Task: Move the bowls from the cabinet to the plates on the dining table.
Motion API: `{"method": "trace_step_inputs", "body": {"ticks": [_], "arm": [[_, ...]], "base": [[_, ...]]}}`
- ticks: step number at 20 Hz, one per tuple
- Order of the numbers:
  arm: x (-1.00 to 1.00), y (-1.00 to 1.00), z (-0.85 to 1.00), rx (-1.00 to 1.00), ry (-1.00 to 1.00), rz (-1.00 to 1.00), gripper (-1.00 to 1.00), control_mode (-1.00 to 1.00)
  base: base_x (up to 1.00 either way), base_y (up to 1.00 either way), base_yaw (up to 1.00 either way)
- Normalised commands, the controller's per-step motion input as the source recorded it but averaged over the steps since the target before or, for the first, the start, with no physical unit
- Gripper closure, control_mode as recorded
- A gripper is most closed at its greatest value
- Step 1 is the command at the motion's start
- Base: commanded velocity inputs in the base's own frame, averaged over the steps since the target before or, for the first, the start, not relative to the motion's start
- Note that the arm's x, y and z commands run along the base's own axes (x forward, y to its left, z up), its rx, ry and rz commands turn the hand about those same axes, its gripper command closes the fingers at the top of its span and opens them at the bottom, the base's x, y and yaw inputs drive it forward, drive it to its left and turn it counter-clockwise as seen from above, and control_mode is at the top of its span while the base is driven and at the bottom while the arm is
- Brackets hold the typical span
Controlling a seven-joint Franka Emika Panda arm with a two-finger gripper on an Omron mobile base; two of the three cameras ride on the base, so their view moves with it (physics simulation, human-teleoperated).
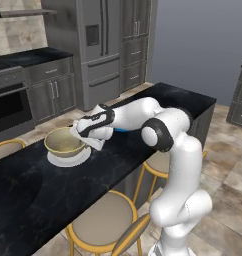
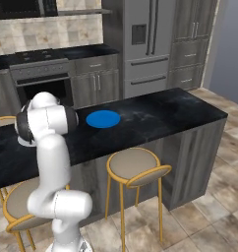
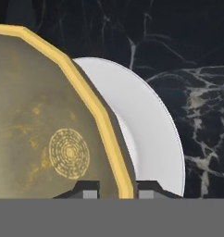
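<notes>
The tan bowl (image 1: 64, 141) with its yellow rim rests upright on the white plate (image 1: 68, 159), on the black marble dining table (image 1: 43, 195). My gripper (image 1: 86, 138) is at the bowl's right rim. In the hand view the gripper (image 3: 118, 189) straddles the rim of the tan bowl (image 3: 40, 115), one fingertip (image 3: 88, 190) inside and the other outside, shut on it. The white plate (image 3: 146, 125) shows beyond the rim. The blue plate (image 2: 103, 118) lies bare further along the table (image 2: 160, 110). The white-and-blue bowl and the cabinet are out of view.
Yellow-legged stools (image 2: 135, 167) (image 1: 100, 220) stand along the table's near side, and another stool (image 1: 5, 147) on its far side. Beyond the table are an oven (image 2: 42, 81), grey drawer units (image 2: 96, 83) and a fridge (image 2: 148, 44).
</notes>
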Motion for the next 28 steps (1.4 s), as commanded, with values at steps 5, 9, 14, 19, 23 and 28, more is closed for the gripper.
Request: {"method": "trace_step_inputs", "body": {"ticks": [5, 9, 14, 19, 23, 28], "arm": [[0.1, 0.04, -0.12, -0.02, 0.0, 0.0, 1.0, -1.0], [-0.02, 0.01, 0.01, -0.01, 0.03, 0.0, 1.0, -1.0], [-0.16, 0.02, 0.04, 0.0, 0.07, 0.0, 1.0, -1.0], [-0.27, -0.01, -0.01, -0.03, 0.04, 0.03, 1.0, -1.0], [-0.11, -0.07, -0.14, -0.07, 0.0, 0.03, 1.0, -1.0], [0.0, -0.04, -0.22, -0.08, 0.0, 0.03, -1.0, -1.0]], "base": [[0.0, 0.0, 0.0], [0.0, 0.0, 0.0], [0.0, 0.0, 0.0], [0.0, 0.0, 0.0], [0.0, 0.0, 0.0], [0.0, 0.0, 0.0]]}}
